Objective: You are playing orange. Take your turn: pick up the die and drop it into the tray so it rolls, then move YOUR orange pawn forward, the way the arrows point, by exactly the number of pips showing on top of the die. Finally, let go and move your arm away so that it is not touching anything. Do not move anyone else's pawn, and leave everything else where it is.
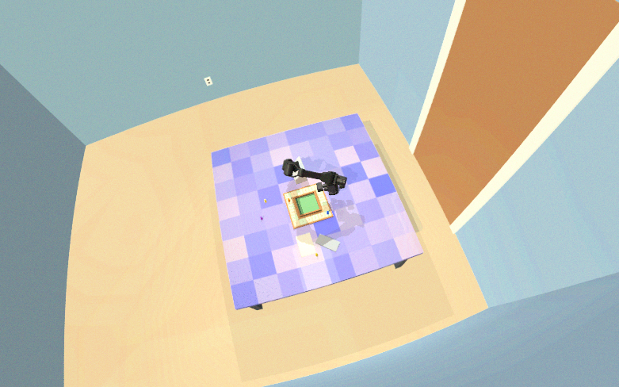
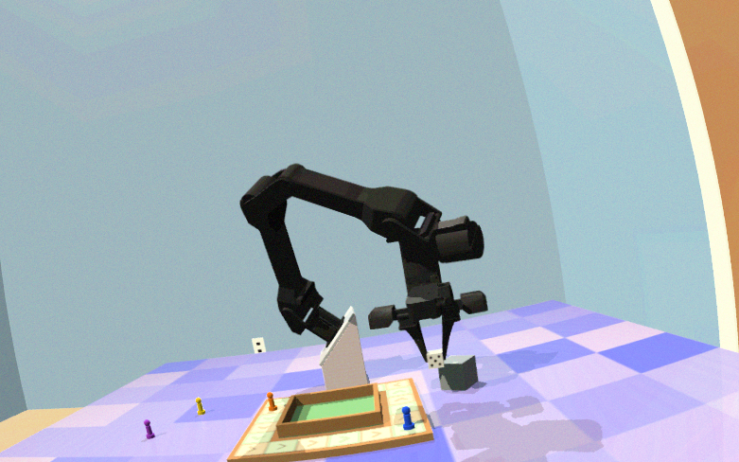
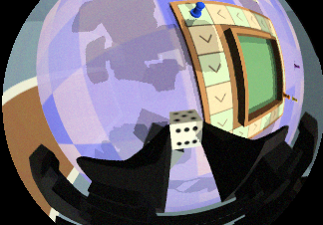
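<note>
Exterior and wrist — die [image 2: 434, 360] in gripper [image 2: 432, 354], airborne.

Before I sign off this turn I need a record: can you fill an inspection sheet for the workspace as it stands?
Surface: checkered purple table top, lit, with shadows beside the board.
Job's things: white die pinched off the board's right side; game board with green tray in its middle; orange pawn on the board's far left corner.
Clutter: blue pawn on the board; yellow pawn and purple pawn off it; grey cube beside the die; grey slab leaning behind the tray.
Hand: hand shut on the die, pointing down.
Cables: nothing seen.
Surroundings: blue walls, wall outlet, orange door.
</note>
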`<state>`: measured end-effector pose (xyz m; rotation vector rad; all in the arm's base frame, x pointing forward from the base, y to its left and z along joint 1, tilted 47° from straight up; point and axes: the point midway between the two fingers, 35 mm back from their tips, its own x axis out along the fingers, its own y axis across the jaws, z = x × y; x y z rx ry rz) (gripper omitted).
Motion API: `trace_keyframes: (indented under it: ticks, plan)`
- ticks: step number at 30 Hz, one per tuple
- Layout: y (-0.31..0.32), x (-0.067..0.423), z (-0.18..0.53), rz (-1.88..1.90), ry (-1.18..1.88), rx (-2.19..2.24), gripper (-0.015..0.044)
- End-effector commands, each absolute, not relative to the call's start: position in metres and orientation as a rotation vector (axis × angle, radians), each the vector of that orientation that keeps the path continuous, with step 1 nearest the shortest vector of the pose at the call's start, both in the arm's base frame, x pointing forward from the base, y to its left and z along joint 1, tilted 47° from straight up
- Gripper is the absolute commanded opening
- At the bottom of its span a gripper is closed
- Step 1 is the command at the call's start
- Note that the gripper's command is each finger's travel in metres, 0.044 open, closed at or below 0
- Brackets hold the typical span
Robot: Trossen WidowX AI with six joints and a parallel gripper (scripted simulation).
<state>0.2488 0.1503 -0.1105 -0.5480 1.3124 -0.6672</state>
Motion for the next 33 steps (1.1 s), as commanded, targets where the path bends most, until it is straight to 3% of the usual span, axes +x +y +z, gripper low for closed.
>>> trace_keyframes:
  ticks: [1,11,33]
  plan:
    - [0.179,0.242,-0.083,-0.662,1.308,-0.536,0.0]
    - [0.191,0.236,-0.065,-0.652,1.315,-0.552,0.0]
    - [0.143,0.261,-0.026,-0.225,1.513,-1.035,0.0]
